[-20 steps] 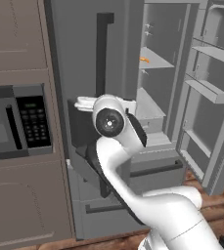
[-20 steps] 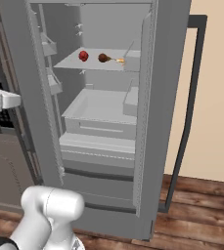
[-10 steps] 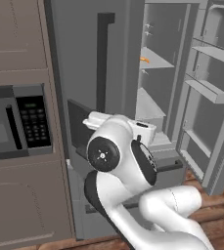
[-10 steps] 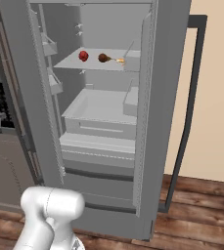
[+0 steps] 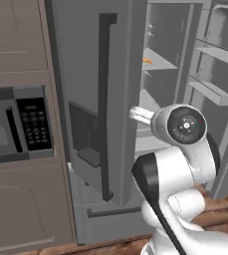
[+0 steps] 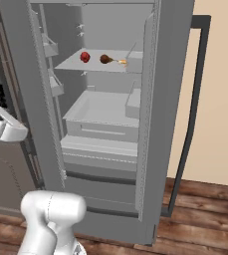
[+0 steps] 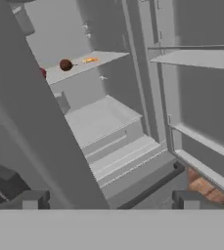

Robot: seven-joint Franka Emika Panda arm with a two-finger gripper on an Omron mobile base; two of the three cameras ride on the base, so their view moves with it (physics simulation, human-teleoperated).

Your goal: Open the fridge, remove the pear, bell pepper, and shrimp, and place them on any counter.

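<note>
Hand view, pear far beyond open hand

No text, label, brand or number can be read anywhere. The microwave at the left of the left base view has a keypad with rows of pale marks and a small greenish display above them, all too blurred to make out. The fridge carries no lettering
</note>
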